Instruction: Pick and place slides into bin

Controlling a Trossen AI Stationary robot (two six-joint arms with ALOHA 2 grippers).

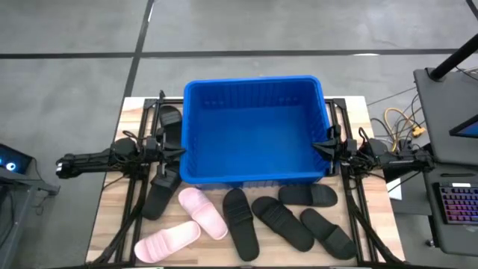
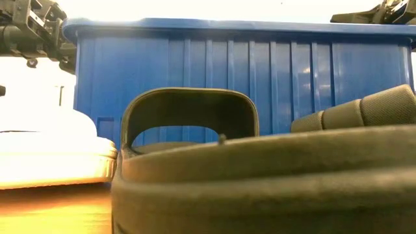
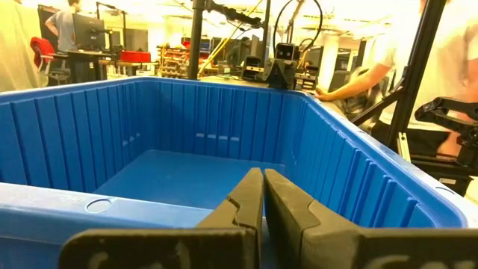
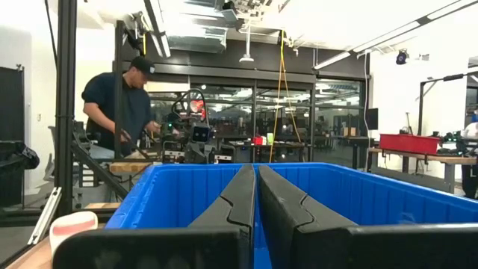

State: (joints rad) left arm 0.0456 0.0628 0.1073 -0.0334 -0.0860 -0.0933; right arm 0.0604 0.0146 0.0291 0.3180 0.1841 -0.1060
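You're seeing left gripper (image 1: pixel 181 152) pinched closed, empty, hovering at bin (image 1: pixel 254 176) rim | right gripper (image 1: pixel 317 145) likewise | slides (image 1: pixel 272 217) lying outside.

Overhead, one camera looks straight down on my tabletop (image 1: pixel 112 217). Another sits low, tight against a black slide (image 2: pixel 260 182). My wrist cameras face each other across the bin (image 3: pixel 187 172), which all views share.
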